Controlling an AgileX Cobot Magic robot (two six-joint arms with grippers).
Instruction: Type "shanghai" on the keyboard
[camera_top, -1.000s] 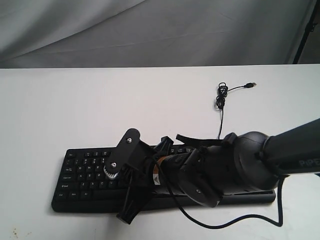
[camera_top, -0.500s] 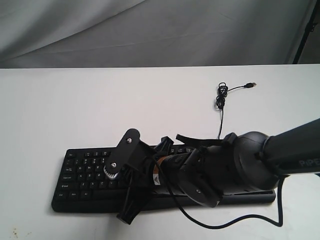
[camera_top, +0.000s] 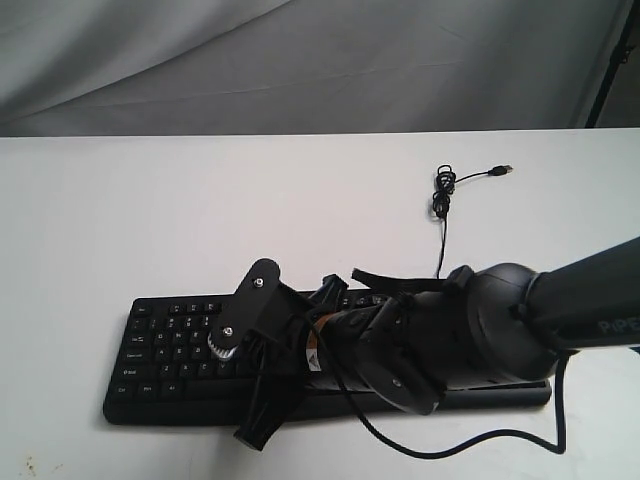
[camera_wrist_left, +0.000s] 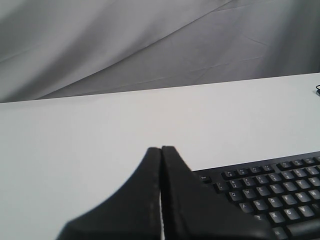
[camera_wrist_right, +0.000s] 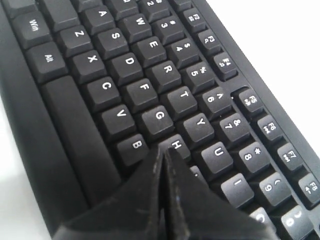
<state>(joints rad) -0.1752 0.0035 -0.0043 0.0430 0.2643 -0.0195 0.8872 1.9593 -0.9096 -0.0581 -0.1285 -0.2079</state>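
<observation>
The black keyboard (camera_top: 165, 350) lies along the table's near edge, and my right arm (camera_top: 450, 335) covers its middle and right part. In the right wrist view, my right gripper (camera_wrist_right: 162, 150) is shut with nothing in it. Its tips sit at the near edge of the H key (camera_wrist_right: 176, 143), between B and the key beside H. My left gripper (camera_wrist_left: 161, 148) is also shut and empty. It hovers over bare table well short of the keyboard (camera_wrist_left: 270, 192). The left gripper does not show in the exterior view.
The keyboard's thin USB cable (camera_top: 441, 200) runs to the back right, coiled, with its plug (camera_top: 505, 170) lying loose. A black robot cable (camera_top: 450, 447) loops on the table in front of the keyboard. A grey cloth backdrop (camera_top: 300, 60) hangs behind the white table (camera_top: 200, 210).
Nothing has moved.
</observation>
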